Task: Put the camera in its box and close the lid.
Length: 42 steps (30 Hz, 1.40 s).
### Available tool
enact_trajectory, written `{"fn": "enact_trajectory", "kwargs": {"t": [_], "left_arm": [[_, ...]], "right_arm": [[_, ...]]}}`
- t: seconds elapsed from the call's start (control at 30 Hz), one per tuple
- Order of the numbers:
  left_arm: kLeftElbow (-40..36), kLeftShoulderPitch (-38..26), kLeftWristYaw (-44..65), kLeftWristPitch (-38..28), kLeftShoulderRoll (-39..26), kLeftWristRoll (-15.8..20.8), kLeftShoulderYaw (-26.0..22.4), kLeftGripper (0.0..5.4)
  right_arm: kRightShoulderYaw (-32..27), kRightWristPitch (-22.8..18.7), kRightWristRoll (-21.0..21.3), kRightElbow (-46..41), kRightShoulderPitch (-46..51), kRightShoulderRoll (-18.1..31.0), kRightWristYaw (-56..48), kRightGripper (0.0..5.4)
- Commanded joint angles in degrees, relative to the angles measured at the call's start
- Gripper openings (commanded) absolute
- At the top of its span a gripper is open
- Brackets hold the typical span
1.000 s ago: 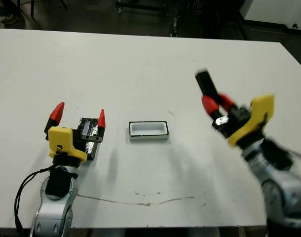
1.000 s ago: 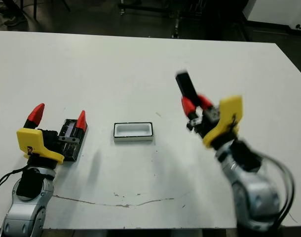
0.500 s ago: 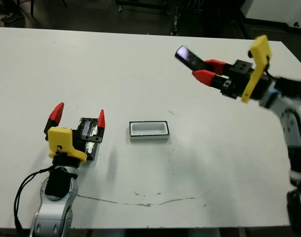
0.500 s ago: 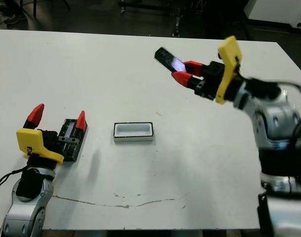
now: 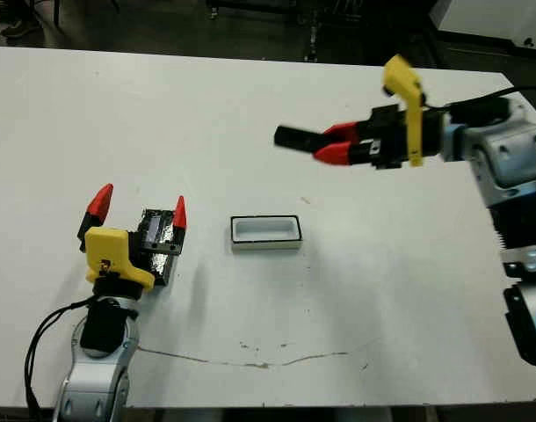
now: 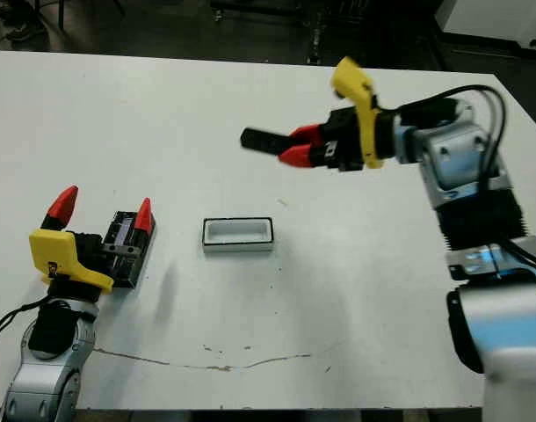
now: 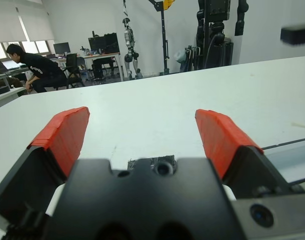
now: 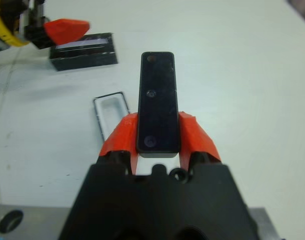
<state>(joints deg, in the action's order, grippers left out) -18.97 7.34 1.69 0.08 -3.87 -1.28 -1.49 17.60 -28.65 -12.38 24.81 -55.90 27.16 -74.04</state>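
My right gripper (image 5: 331, 147) is shut on the camera (image 5: 294, 137), a slim matte-black bar that points left from the fingertips, held in the air above and behind the box. The right wrist view shows the camera (image 8: 158, 100) clamped between the red fingers. The box (image 5: 265, 232), a small white tray, lies open at the table's middle. The glossy black lid (image 5: 156, 243) with its pale stripe lies on the table at the left. My left gripper (image 5: 138, 207) stands open right over the lid, its fingers apart and holding nothing.
A thin dark crack line (image 5: 259, 360) runs along the white table (image 5: 250, 114) near its front edge. In the left wrist view a person (image 7: 36, 66) sits at a desk far beyond the table, with equipment stands behind.
My right arm has swung to the left with the camera, turning it from upright to level and pointing left. The left gripper, lid and box have stayed put.
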Motion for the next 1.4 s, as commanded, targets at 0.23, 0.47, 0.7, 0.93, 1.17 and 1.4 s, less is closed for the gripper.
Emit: {"fn": "enact_trajectory", "kwargs": {"t": [0.23,0.47,0.7,0.93,1.17,1.4], "left_arm": [[0.5,0.3,-0.6,0.6,0.4,0.0,0.1,5.4],[0.4,0.1,-0.9,1.2,0.3,-0.9,0.5,5.4],[0.4,0.0,-0.7,1.2,0.2,-0.4,0.4,5.4],[0.7,-0.2,-0.7,0.9,0.0,-0.6,0.3,5.4],[0.4,0.2,-0.8,1.1,0.3,-0.5,0.3,5.4],[0.7,0.3,-0.7,0.6,0.2,-0.5,0.4,5.4]], "right_arm": [[3.4,-0.3,2.3,0.8,0.2,-2.0,-4.2,1.65],[7.4,0.4,5.1,-0.4,1.2,-3.3,-5.4,1.65],[9.7,3.3,8.1,2.8,-0.2,-4.5,-7.1,1.65],[11.1,4.7,10.4,3.3,-0.9,-5.8,-8.3,1.65],[11.5,6.4,12.9,4.7,-1.3,-7.5,-7.2,1.65],[11.6,7.0,15.2,5.0,-1.4,-8.4,-6.0,1.65]]}}
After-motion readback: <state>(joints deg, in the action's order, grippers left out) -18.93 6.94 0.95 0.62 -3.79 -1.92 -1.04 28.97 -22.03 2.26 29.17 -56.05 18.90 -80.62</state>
